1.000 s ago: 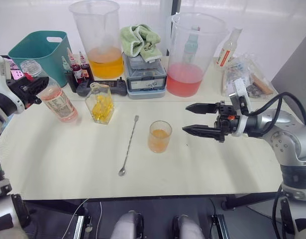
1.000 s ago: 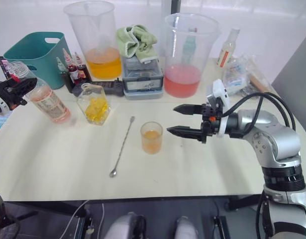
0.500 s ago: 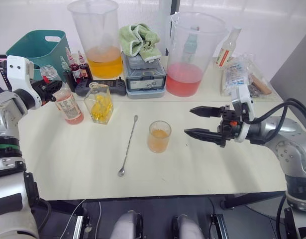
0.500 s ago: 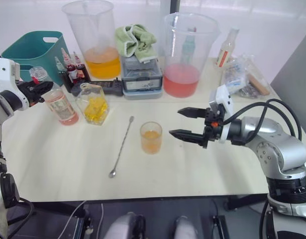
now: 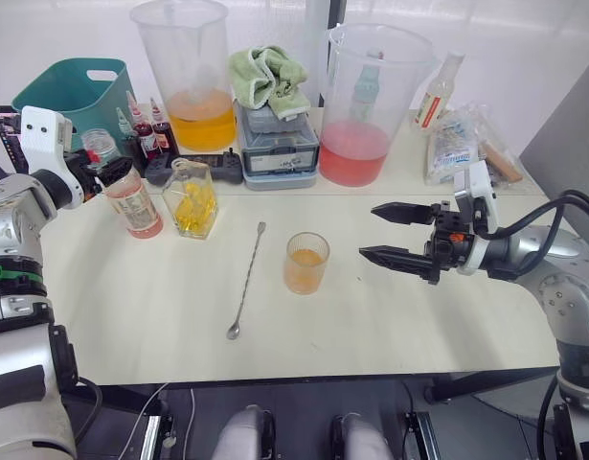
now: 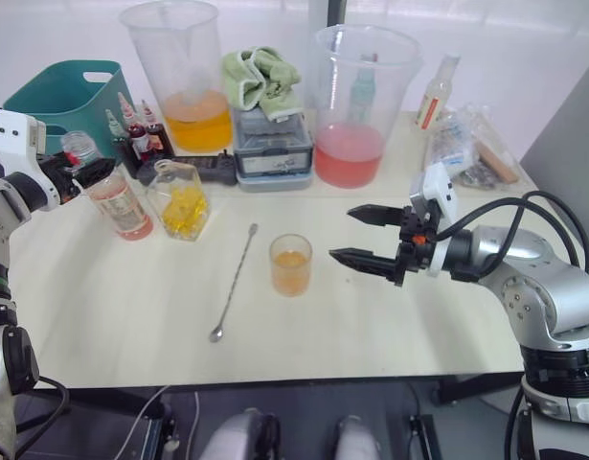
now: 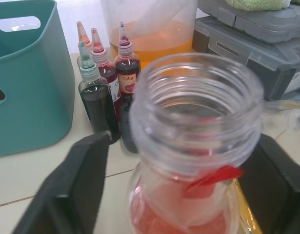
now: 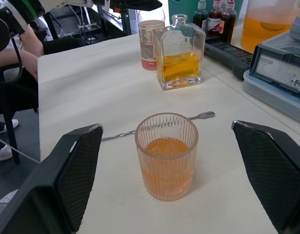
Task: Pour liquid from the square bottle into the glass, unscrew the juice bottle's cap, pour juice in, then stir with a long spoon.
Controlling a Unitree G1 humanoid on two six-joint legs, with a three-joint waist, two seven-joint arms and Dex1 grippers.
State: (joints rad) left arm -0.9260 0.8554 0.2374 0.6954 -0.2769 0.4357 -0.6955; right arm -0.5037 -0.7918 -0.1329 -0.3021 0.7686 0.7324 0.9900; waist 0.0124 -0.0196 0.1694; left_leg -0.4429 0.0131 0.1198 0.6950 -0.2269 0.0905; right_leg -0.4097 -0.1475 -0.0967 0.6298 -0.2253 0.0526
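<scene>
The juice bottle [image 5: 134, 204], uncapped and part full of pink-red juice, stands upright at the table's left. My left gripper [image 5: 110, 175] is open, with a finger [image 7: 74, 187] on each side of the bottle's neck and a gap at each side. The cap is out of view. Right beside the bottle stands the square bottle [image 5: 192, 197] with yellow liquid. The glass [image 5: 306, 264] holds orange liquid at mid-table. The long spoon [image 5: 246, 283] lies flat just left of it. My right gripper [image 5: 368, 230] hovers open to the right of the glass, pointing at it.
Along the back stand a teal bin [image 5: 74, 91], small dye bottles [image 5: 146, 134], a jug of orange fluid [image 5: 189, 81], a grey box [image 5: 280, 144] under a green cloth, a jug of pink fluid [image 5: 371, 110] and plastic bags [image 5: 466, 144]. A black controller [image 5: 193, 168] lies behind the square bottle.
The juice bottle went from tilted in my left gripper to upright on the table, and that gripper has opened around its neck. My right gripper drifted slightly right.
</scene>
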